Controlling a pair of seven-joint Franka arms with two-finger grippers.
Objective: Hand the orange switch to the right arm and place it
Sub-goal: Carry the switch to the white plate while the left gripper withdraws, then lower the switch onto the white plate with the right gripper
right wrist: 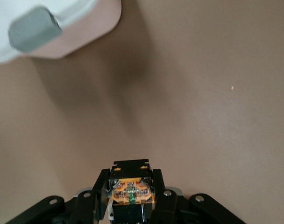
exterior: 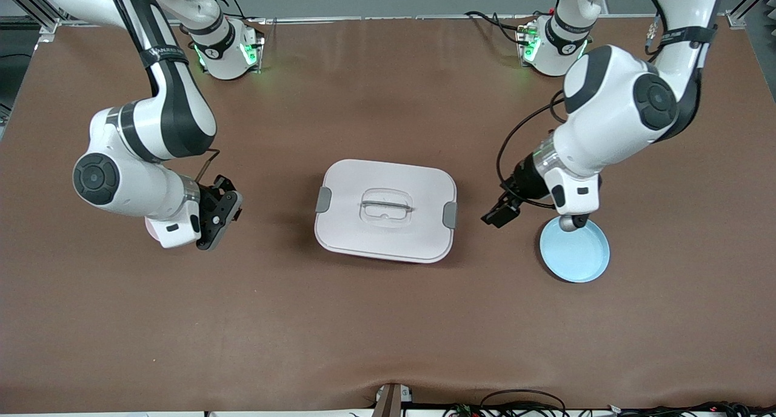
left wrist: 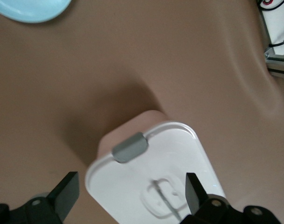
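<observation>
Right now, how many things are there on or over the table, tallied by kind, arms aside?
Lidded boxes: 1, the white box
Plates: 2, a blue plate and a pink plate mostly hidden under the right arm
Switches: 1, the orange switch in the right gripper
Total: 4

Lidded box (exterior: 385,211) mid-table; plate (exterior: 575,251) toward left arm's end, slightly nearer cam.
</observation>
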